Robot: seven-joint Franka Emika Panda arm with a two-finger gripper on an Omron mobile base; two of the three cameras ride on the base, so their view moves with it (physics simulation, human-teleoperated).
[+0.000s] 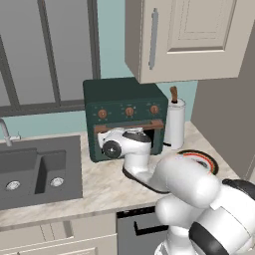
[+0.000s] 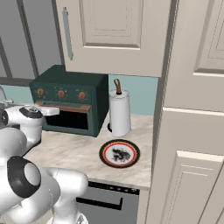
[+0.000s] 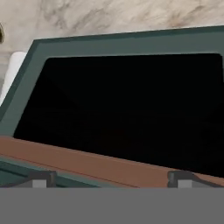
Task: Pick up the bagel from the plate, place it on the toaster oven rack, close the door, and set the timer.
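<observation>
Slippage is the risk: the fingers [image 3: 109,179], spread open either side of the copper handle [image 3: 100,164] on the toaster oven [image 2: 70,103] door [image 3: 131,113], could let it drop open, while the plate [image 2: 119,153] sits bagel-less on the bench [image 2: 74,151].

A dark green toaster oven [image 2: 65,103] with orange knobs is seen; at its 4 o'clock, a red-rimmed, black-ringed plate [image 2: 120,153], white-centred, darkly patterned.
</observation>
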